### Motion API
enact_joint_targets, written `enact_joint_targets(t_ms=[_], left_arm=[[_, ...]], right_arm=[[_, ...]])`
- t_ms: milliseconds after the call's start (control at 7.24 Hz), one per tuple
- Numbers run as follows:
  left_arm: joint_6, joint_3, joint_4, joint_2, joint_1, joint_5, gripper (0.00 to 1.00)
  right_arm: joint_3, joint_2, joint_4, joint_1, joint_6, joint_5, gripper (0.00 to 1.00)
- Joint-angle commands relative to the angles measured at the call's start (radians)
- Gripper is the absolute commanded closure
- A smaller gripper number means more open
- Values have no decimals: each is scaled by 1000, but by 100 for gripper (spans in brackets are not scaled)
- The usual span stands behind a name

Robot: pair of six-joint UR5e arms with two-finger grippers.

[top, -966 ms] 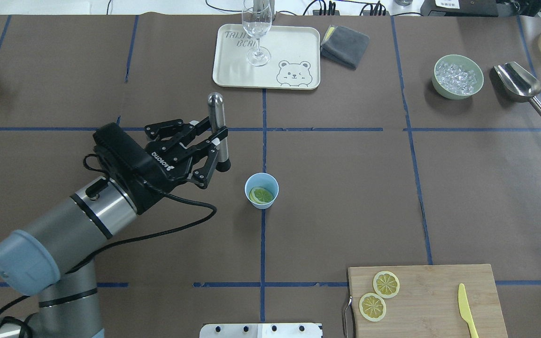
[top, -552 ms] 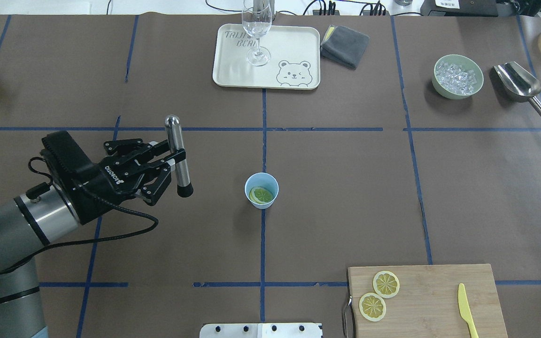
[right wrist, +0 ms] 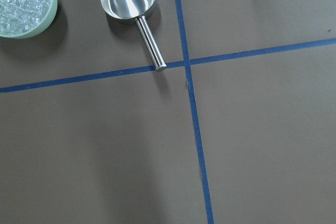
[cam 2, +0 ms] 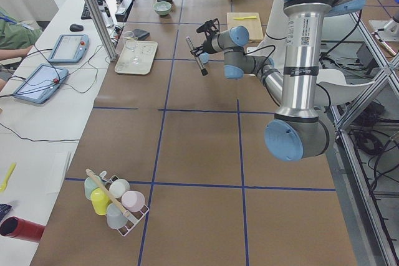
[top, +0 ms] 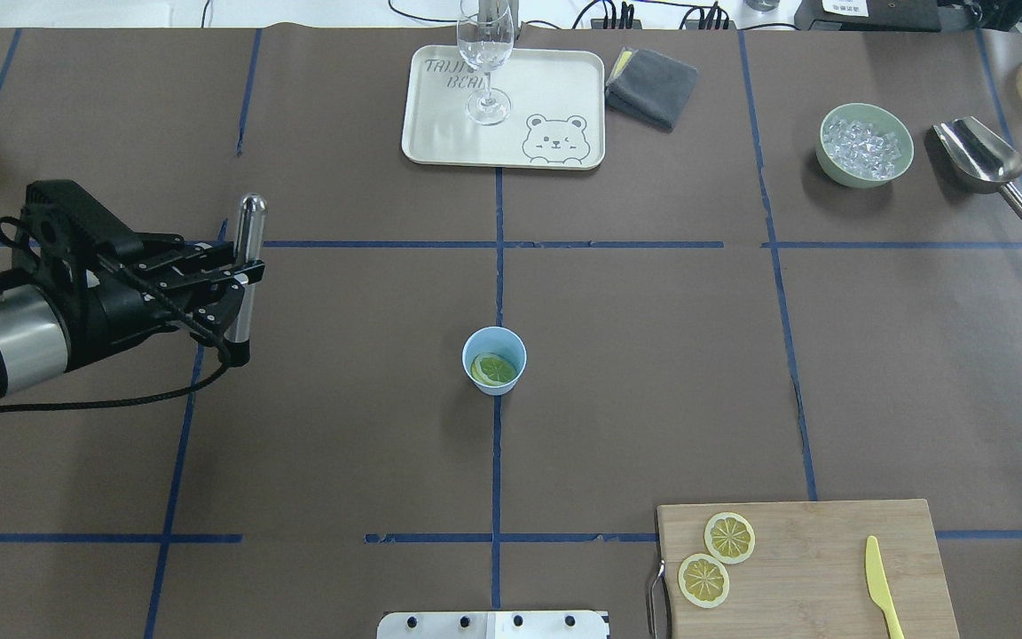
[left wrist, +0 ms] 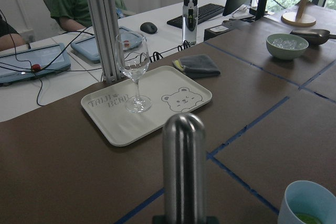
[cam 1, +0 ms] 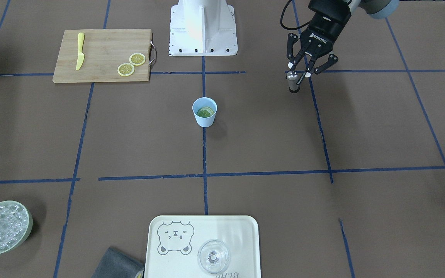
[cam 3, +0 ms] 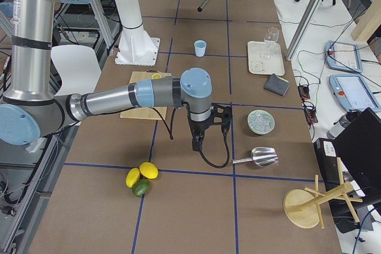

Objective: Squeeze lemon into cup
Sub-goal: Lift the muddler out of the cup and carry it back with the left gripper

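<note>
Cutting board: a wooden board (top: 821,568) lies at the near right of the tabletop (top: 653,373), close to the robot's base.
On the board: two spare slices (top: 729,537) sit side by side at its left end, and a yellow knife (top: 879,577) lies toward its right.
Cup: the light-blue cup (top: 494,359) stands upright at the middle of the tabletop, on a blue tape line.
Lemon: one lemon slice (top: 493,369) lies inside the cup, leaning against its wall.
Left tool: the left tool (top: 240,271) is well to the left of the cup and closed around a metal rod (top: 247,257), rounded end up, held clear of the tabletop.
Right tool: the right tool (cam 3: 197,144) hangs over the right end, near the scoop; it is open.
Far right: a green bowl of ice (top: 864,146) with a steel scoop (top: 981,160) just to its right.
Far middle: a cream tray (top: 440,142) carries a wine glass (top: 486,62), and a folded grey cloth (top: 653,86) lies just to the tray's right.
</note>
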Motion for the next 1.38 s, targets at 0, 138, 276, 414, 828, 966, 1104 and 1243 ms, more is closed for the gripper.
enact_joint_targets(t_ms=[0, 138, 276, 414, 828, 966, 1104, 1243], left_arm=[[-81, -34, 248, -9, -163, -342, 100], [-148, -20, 321, 3, -213, -541, 100], [-170, -11, 369, 5, -271, -631, 100], [-179, -6, 422, 29, -293, -639, 100], [-184, 116, 543, 31, -301, -642, 100], [-182, 195, 543, 26, -300, -646, 100], [-182, 263, 541, 16, -292, -646, 100], [-182, 293, 544, 2, -290, -652, 100]], right_arm=[[-1, 1, 0, -1, -3, -1, 0], [-1, 1, 0, -1, -4, -1, 0], [-1, 1, 0, -1, -7, -1, 0], [0, 3, 2, -1, -9, -1, 0], [5, 3, 2, -2, -9, 0, 0], [3, 3, 27, -2, -6, 0, 0], [3, -2, 49, -1, -1, 3, 0], [3, -3, 49, -1, -3, 3, 0]])
